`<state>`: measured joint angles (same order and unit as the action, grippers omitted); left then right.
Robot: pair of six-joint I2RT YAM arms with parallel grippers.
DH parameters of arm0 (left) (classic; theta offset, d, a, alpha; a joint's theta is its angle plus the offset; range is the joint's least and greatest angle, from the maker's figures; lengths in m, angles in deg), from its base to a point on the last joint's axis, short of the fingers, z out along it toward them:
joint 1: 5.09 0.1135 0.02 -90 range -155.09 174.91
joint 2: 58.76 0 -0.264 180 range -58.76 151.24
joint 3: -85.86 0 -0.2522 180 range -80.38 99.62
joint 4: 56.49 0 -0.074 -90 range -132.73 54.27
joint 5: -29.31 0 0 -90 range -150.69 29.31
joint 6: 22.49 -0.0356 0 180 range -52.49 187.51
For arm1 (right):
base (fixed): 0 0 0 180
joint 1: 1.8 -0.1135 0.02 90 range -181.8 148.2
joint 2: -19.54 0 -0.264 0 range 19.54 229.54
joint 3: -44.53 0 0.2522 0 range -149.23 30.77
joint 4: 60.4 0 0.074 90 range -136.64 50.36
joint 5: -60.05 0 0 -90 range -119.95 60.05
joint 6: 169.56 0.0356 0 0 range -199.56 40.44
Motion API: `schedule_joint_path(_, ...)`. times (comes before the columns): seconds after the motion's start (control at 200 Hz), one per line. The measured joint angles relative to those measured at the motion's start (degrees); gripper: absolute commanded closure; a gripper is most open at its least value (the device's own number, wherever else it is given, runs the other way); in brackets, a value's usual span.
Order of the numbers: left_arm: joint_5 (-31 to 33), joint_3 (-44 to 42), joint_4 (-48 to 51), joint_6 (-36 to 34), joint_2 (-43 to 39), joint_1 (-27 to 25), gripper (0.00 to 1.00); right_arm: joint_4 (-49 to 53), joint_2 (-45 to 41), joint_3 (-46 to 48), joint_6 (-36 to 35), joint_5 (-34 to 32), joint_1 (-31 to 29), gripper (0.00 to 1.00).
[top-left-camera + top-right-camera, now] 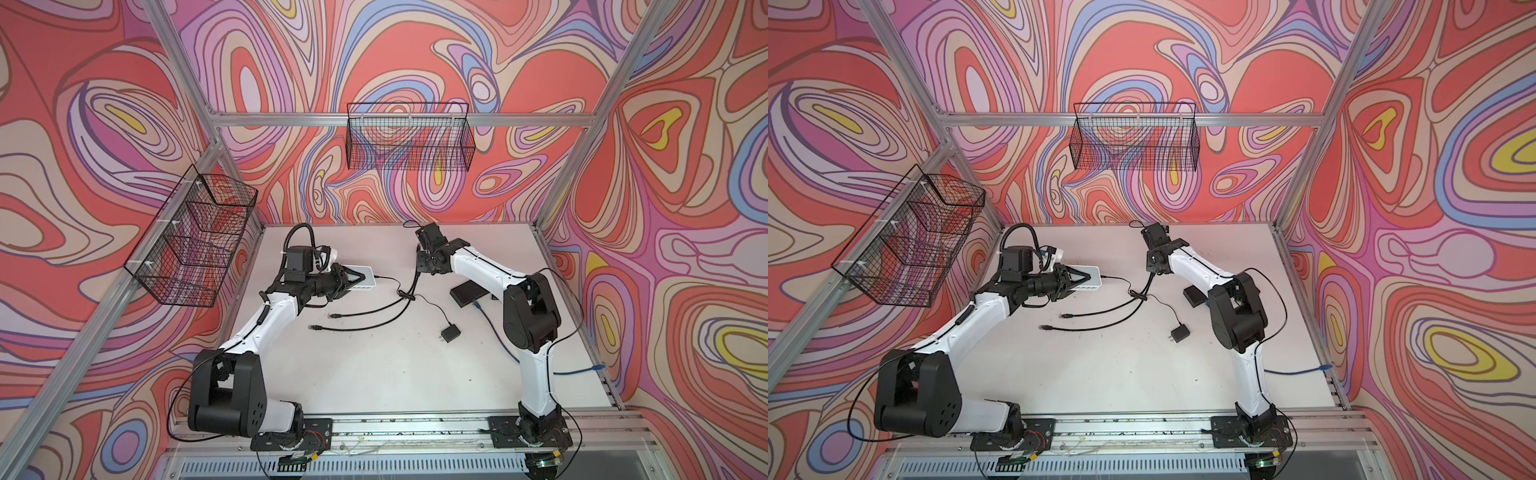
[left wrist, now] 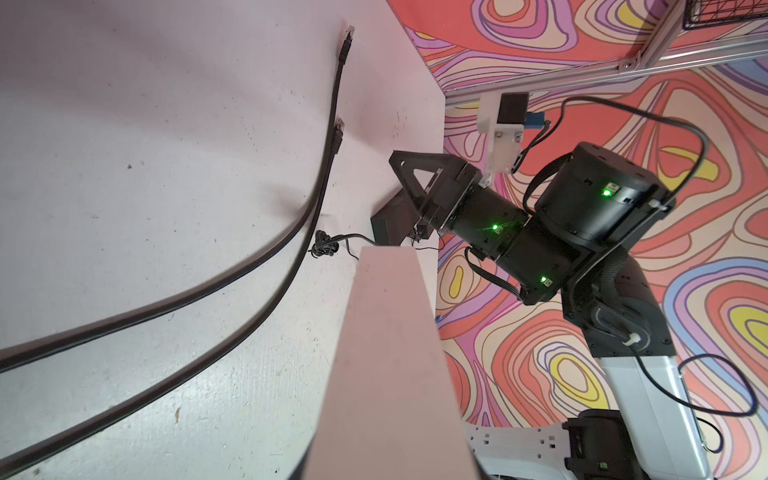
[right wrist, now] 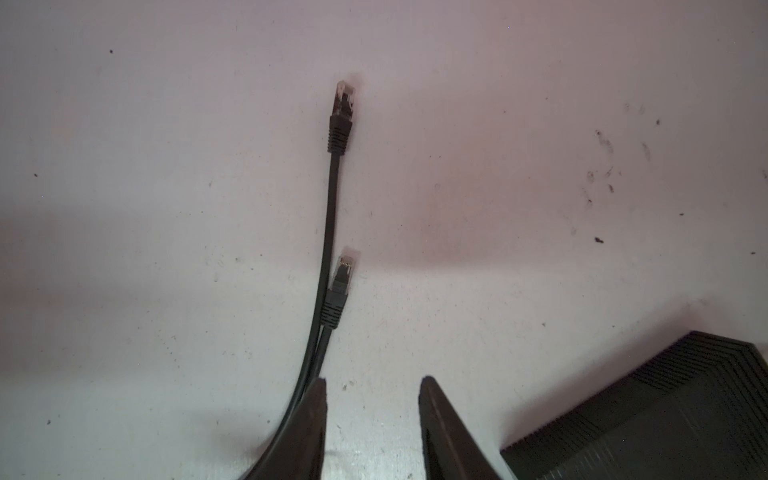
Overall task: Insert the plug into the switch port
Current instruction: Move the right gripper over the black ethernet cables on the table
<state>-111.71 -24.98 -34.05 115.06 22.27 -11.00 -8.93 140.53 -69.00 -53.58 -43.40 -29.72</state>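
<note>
1. Right wrist view: two black plugs lie loose on the bench (image 3: 166,208). The near plug (image 3: 341,286) sits just beside the cable (image 3: 328,216) of the far plug (image 3: 343,104). The right gripper (image 3: 372,380) hangs over the cables. Its fingers (image 3: 440,415) stand narrowly apart with only bare bench between them. Both cables slip past the outside of one finger, so nothing's held.
2. Left wrist view: the switch (image 2: 390,353) runs out from the camera as a pale slab, and no ports show here. A black box (image 2: 388,226) sits past its far end.
3. Both top views: the left gripper (image 1: 360,277) is clamped on the switch at 10 o'clock from the bench middle. The plugs are near it, at its 7 o'clock. An adapter (image 1: 451,333) lies at 4 o'clock.
4. Handling, my guess: a plug like that is light, hard plastic with a thin latch tab that'd snap easily. The cable looks floppy and will tug it off line. I'd pinch the ribbed boot right behind the clear head and leave the head free. Grabbing the cable itself won't steer it.
5. Containers: the side basket (image 1: 187,249) hangs on the wall at 9 o'clock and the back basket (image 1: 409,141) at 12 o'clock. Both look empty, dividers and all.
</note>
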Motion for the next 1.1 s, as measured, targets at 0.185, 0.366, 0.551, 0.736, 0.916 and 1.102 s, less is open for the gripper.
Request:
schedule_joint_path(0.185, -0.7, 1.5, 0.9, -1.4, 0.2, 1.1, 0.88, 0.3, 1.5, -0.3, 0.2, 1.3, 0.0, 0.62)
schedule_joint_path(0.366, -0.8, 2.4, 3.1, -2.7, 0.0, 2.5, 0.88, -1.4, 1.5, 0.8, -1.6, 3.3, 0.0, 0.64)
schedule_joint_path(0.551, -0.8, 1.7, 5.3, -3.0, -2.5, 2.6, 0.88, -3.3, 1.5, 1.1, -10.4, 7.6, -1.4, 0.59)
schedule_joint_path(0.736, -0.5, -3.1, 8.4, -3.5, -10.3, 2.6, 0.88, -1.4, 1.5, -0.7, -20.6, 8.9, -6.3, 0.56)
schedule_joint_path(0.916, 0.5, -9.2, 12.4, -3.1, -18.9, 2.9, 0.88, -0.7, 1.6, -3.0, -26.8, 12.4, -8.1, 0.56)
schedule_joint_path(1.102, 2.2, -13.7, 16.4, -2.3, -25.8, 3.0, 0.88, 1.6, 3.9, -6.0, -32.5, 15.9, -8.8, 0.56)
